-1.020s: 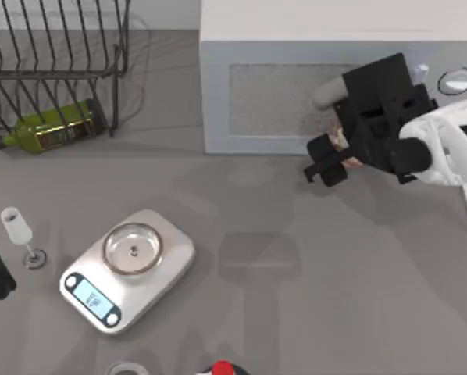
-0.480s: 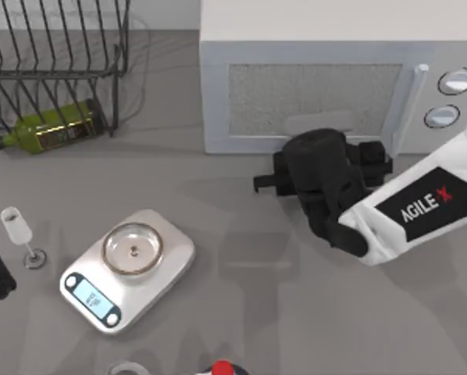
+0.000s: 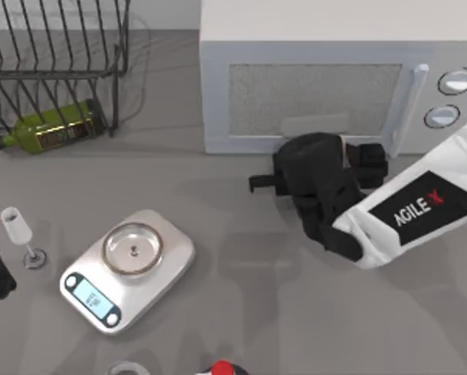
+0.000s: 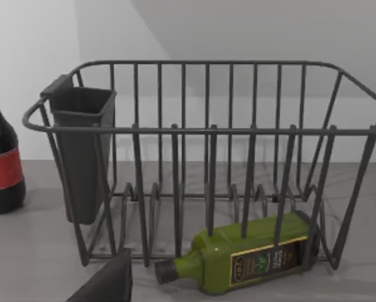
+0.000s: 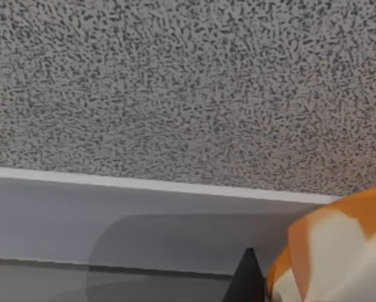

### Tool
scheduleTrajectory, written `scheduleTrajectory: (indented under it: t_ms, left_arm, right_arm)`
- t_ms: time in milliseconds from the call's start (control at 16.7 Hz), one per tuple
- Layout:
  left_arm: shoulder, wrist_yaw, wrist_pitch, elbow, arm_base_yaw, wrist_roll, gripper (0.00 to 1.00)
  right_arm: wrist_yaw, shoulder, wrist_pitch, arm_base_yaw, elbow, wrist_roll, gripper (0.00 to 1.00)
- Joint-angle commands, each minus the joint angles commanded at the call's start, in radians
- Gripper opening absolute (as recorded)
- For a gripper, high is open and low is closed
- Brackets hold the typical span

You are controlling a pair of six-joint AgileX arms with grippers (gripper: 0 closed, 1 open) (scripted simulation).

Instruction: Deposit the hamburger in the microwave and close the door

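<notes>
Light-grey boxy microwave [image 3: 335,78] upper right, speckled-window door [image 3: 315,98] shut; right claw [image 3: 327,176] before it, grip state unclear; orange-white hamburger [image 5: 339,251] close by.

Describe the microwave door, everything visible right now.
The door is the microwave's wide front panel, light grey and smooth like plastic, with a speckled grey rectangular window. A slim white vertical handle runs along the edge beside two round knobs. It looks shut, flush with the front. The right pincer sits just in front of its lower edge; contact cannot be judged.
</notes>
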Motion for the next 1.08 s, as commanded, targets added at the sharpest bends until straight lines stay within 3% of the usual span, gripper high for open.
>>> scheduleTrajectory:
  t_ms: [660, 1080]
  left_arm:
    - [0.000, 0.000, 0.000, 0.000, 0.000, 0.000, 1.00]
    - [0.000, 0.000, 0.000, 0.000, 0.000, 0.000, 1.00]
  right_arm:
    - [0.000, 0.000, 0.000, 0.000, 0.000, 0.000, 0.98]
    - [0.000, 0.000, 0.000, 0.000, 0.000, 0.000, 1.00]
